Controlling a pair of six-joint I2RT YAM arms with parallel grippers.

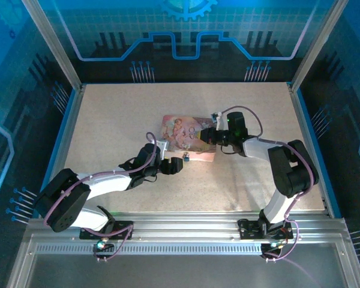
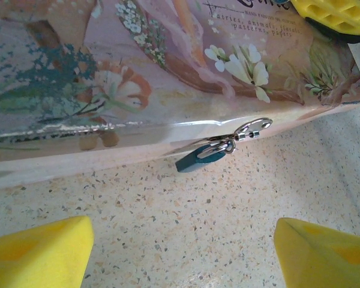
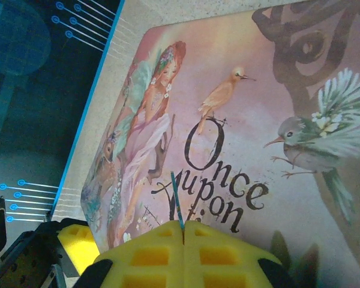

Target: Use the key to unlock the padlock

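The padlock (image 2: 199, 161) has a small teal body and a silvery shackle, and hangs from the hasp (image 2: 249, 129) on the front wall of the pink illustrated tin (image 2: 168, 72). From above the padlock (image 1: 185, 158) shows at the tin's near edge. My left gripper (image 2: 180, 255) is open, low over the table just short of the padlock, with nothing between its yellow fingers (image 2: 39, 255). My right gripper (image 3: 183, 231) hovers over the tin lid (image 3: 276, 120), shut on the key (image 3: 177, 198), whose thin blade sticks out ahead of the pads.
The tin (image 1: 189, 137) lies mid-table between both grippers, left gripper (image 1: 173, 165) and right gripper (image 1: 207, 135). Blue rails and transparent walls bound the speckled table (image 1: 108, 120). The left gripper's yellow finger (image 3: 78, 243) shows at the tin's near corner.
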